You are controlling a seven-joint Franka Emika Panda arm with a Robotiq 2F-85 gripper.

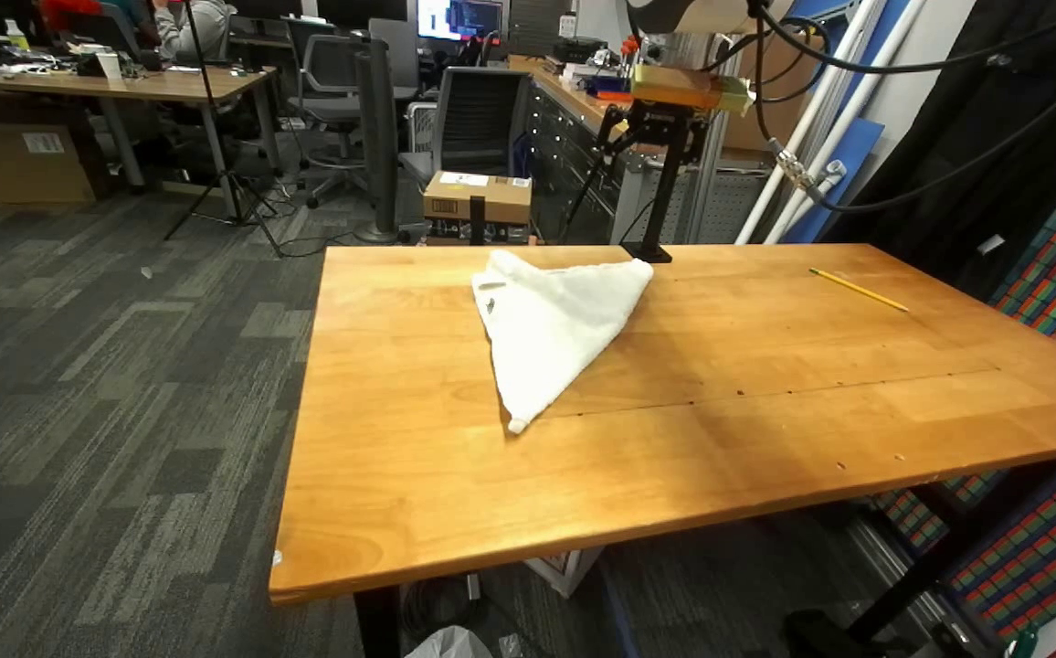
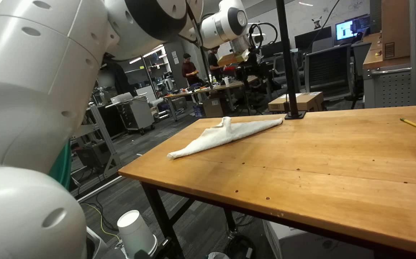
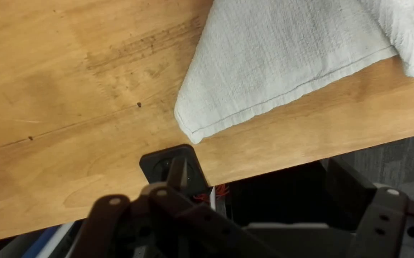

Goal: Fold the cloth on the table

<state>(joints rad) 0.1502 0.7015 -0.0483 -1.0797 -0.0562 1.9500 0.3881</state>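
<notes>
We see the white cloth point(image 1: 555, 329) on the table point(image 1: 400, 475), one corner just beside the foot of the black post point(image 2: 287, 57). It lies as a rough triangle, so we judge one fold roughly made; a rumpled part stands up away from the post — smoothing, and perhaps a further fold, look left to do. Above, near the post, the gripper point(image 3: 260, 170) hangs with its fingers point(image 3: 177, 173) well apart, holding nothing. Beyond the post, a cardboard box point(image 1: 478, 203) looks closed — we cannot see its contents.

The cloth point(image 3: 282, 61) looked matt and rough-woven; the table point(image 1: 437, 493), smooth wood, had a soft gloss; the arm point(image 2: 39, 90) looked like glossy plastic, the box point(image 1: 450, 192) like matt cardboard.
</notes>
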